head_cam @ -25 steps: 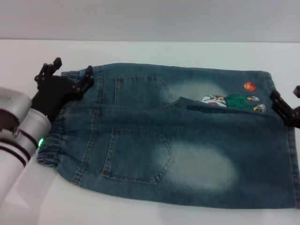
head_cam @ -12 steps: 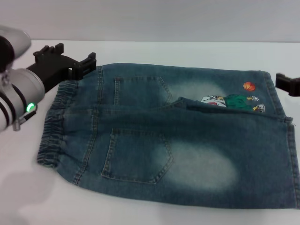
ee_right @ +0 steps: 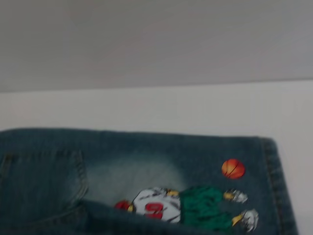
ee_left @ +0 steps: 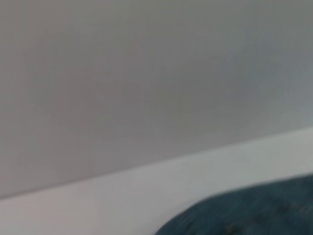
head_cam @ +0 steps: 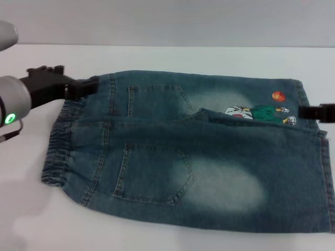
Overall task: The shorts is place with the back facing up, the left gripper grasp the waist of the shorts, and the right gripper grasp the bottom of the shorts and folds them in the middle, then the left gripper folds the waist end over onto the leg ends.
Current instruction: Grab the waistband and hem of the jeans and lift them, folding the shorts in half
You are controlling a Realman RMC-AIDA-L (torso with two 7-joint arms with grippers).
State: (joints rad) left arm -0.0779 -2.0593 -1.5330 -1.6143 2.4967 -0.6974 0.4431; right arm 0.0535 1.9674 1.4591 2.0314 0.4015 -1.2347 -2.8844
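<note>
**A:** Where does the job stand, starting at the left?

**B:** The left pincer [head_cam: 78, 86], black, on a grey arm, sits at the far corner of the elastic waistband [head_cam: 58, 137] of the faded blue denim shorts [head_cam: 209, 157]. One dark tip reaches the waist seam; the fingers are spread, and no cloth looks lifted.

**A:** And the shorts themselves?

**B:** They lie flat on the white table [head_cam: 157, 55], back pockets up, waist toward the robot's left, leg hems toward its right. The near leg overlaps the far one along the middle, half covering a cartoon print with an orange basketball patch [head_cam: 279, 96].

**A:** The right side?

**B:** The right pincer [head_cam: 315, 112] pokes in just beside the far leg hem, at the level of the print. Whether its fingers are spread or pressed together cannot be told.

**A:** So which step?

**B:** Apparently the opening one: both arms moving from the far edge toward the near side. Next, each needs to reach and close on the near corner of its edge, waist and hem, before lifting together for the middle fold.
</note>
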